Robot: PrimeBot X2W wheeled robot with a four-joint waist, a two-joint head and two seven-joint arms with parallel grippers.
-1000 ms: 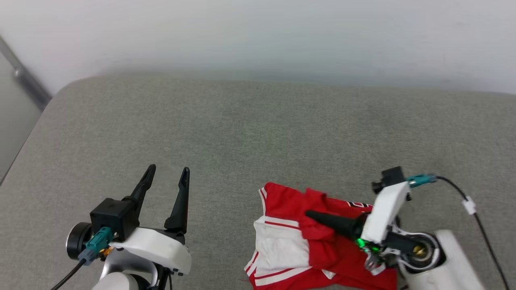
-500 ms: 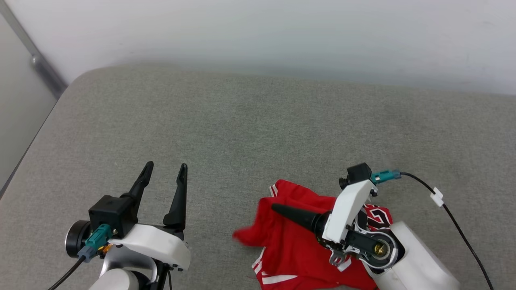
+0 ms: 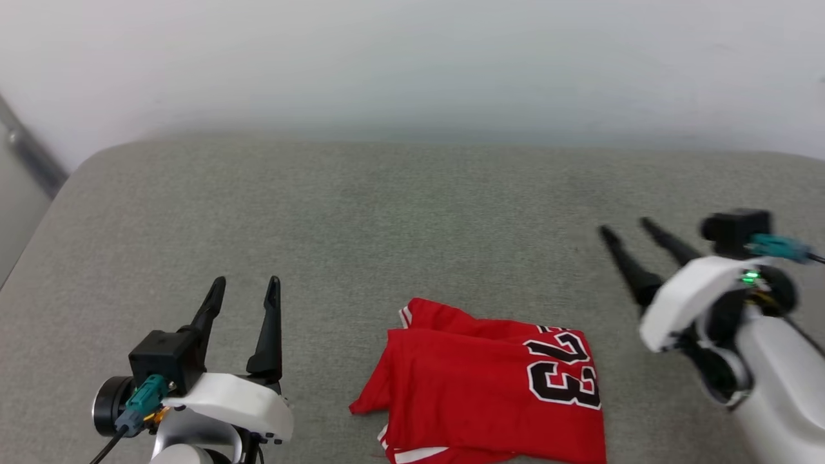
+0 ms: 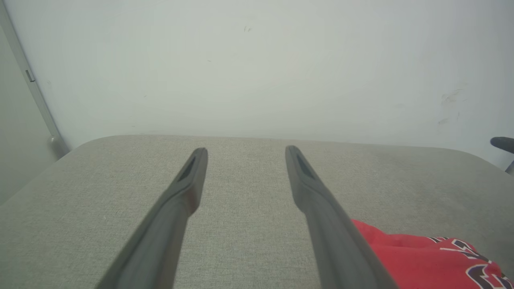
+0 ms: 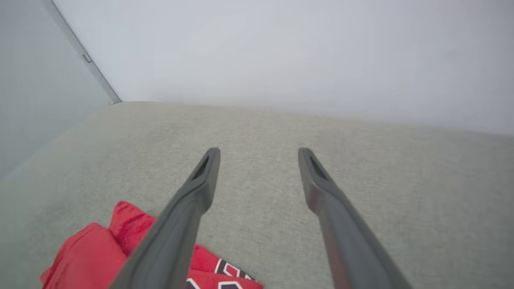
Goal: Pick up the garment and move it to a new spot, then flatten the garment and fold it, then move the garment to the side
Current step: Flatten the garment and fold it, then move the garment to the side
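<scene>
The garment (image 3: 490, 380), a bright red jersey with a black white-outlined number, lies folded on the grey cushion (image 3: 387, 212) near the front edge, right of centre. Its corner shows red in the left wrist view (image 4: 421, 259) and at the lower left of the right wrist view (image 5: 88, 253). My right gripper (image 3: 626, 229) hovers open to the garment's right, apart from it, fingers pointing up and left with nothing between them. Left of the garment my left gripper (image 3: 247, 285) stands open and empty.
A pale wall (image 3: 412, 58) runs behind the cushion. A grey metal rail (image 3: 29, 151) slants down the wall at the far left. The cushion's rounded back left corner (image 3: 97, 158) drops off there. Bare grey fabric stretches behind the garment.
My right gripper has opened, let go of the red fabric and swung away to the right. The garment now lies folded over with the number print facing up. The camera shifted slightly.
</scene>
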